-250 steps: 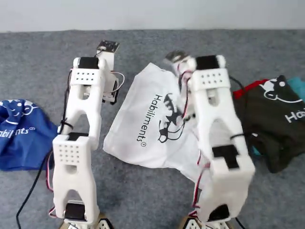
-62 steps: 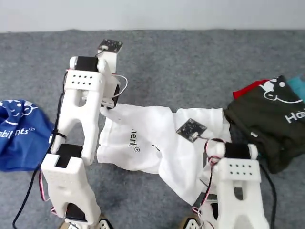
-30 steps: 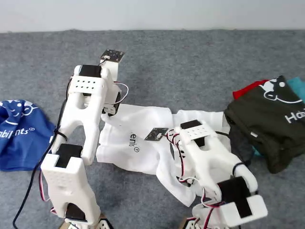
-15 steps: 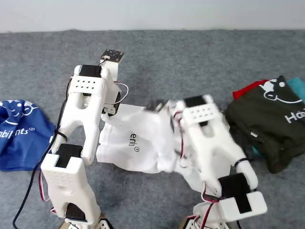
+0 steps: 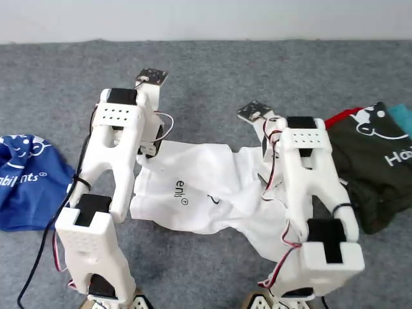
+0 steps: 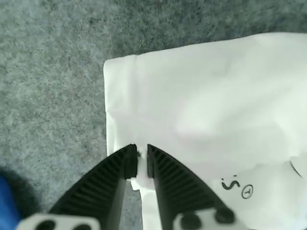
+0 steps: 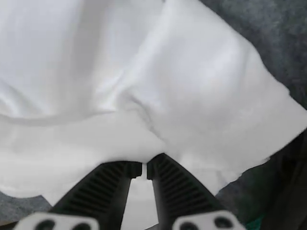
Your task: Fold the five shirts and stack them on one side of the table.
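L gripper (image 6: 138, 160) pinched on the edge of the white shirt (image 6: 206, 100) | R gripper (image 7: 144, 171) clamped on a bunched fold of it | I see the shirt lying crumpled on the grey surface (image 5: 212, 84) between both arms | blue shirt (image 5: 26, 183) outside the left arm, black shirt (image 5: 367, 170) outside the right arm

A rumpled white shirt (image 5: 193, 187) lies at the middle of the grey carpeted table (image 5: 212, 77). The left arm (image 5: 116, 148) stands over the shirt's 9 o'clock edge, and the right arm (image 5: 309, 174) covers its 3 o'clock side. A blue shirt (image 5: 26, 180) sits bunched at 9 o'clock. At 3 o'clock a black shirt (image 5: 373, 167) tops a pile with a red garment (image 5: 338, 119) and a teal garment (image 5: 402, 112) showing beneath.
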Controlling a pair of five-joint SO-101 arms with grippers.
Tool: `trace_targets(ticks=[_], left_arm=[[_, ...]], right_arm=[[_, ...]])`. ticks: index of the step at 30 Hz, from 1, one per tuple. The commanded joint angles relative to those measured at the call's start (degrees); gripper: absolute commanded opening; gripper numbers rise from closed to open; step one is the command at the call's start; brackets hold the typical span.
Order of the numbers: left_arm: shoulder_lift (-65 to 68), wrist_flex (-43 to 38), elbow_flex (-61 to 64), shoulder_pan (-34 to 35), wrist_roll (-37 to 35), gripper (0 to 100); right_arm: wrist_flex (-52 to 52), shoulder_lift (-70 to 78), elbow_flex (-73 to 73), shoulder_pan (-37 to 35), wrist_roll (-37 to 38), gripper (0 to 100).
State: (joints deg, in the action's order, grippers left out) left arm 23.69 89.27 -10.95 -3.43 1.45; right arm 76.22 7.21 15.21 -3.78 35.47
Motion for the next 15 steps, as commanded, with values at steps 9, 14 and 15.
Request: trace_targets(ticks=[9,14,15], left_arm=[[-2.46,-0.62,2.07,0.09,0.62,1],[-2.46,-0.62,2.07,0.09,0.62,1],[-2.46,-0.62,2.07,0.09,0.62,1]], right_arm=[[7.08,-10.86,-1.67,-3.65,-1.32,15.3],[16.66,-16.84,-5.45,-3.65,-0.97,15.4],[18.59,-17.54,-5.36,-3.82,-0.97,15.4]])
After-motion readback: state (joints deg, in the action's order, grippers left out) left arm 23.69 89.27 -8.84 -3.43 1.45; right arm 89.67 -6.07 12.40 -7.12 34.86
